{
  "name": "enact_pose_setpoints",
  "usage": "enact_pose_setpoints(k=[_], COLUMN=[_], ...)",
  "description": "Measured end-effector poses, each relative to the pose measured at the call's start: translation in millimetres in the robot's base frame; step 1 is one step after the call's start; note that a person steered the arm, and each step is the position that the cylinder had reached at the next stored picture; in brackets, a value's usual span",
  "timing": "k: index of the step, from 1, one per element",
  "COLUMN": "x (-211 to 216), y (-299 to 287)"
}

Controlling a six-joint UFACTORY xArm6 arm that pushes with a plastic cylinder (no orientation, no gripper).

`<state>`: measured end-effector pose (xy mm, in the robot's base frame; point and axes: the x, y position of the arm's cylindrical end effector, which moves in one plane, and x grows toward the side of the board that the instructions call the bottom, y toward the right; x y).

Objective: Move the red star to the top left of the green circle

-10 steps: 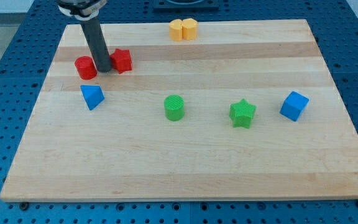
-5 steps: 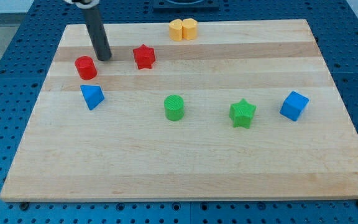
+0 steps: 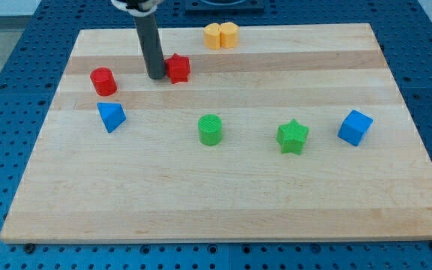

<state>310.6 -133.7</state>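
Note:
The red star (image 3: 178,68) lies on the wooden board (image 3: 223,195) near the view's top, left of centre. My tip (image 3: 156,76) stands right against the star's left side. The green circle (image 3: 211,129), a short cylinder, sits below and to the right of the star, near the board's middle. The star is up and to the left of the green circle, about a block's width away.
A red cylinder (image 3: 103,81) sits left of my tip. A blue triangular block (image 3: 111,116) lies below it. Two yellow blocks (image 3: 221,35) touch at the top edge. A green star (image 3: 292,136) and a blue cube (image 3: 355,127) lie at the right.
The red star has slid right, away from the red cylinder. My tip drew back to the left, then moved right again and now stands against the star's left side.

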Motion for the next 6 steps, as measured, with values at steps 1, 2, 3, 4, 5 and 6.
enact_pose_setpoints(k=[1,2,3,4,5,6], x=[-30.2,-30.1,4.1,61.5,81.6,49.7], y=[-10.0,22.1,49.1,49.0,49.0,56.2])
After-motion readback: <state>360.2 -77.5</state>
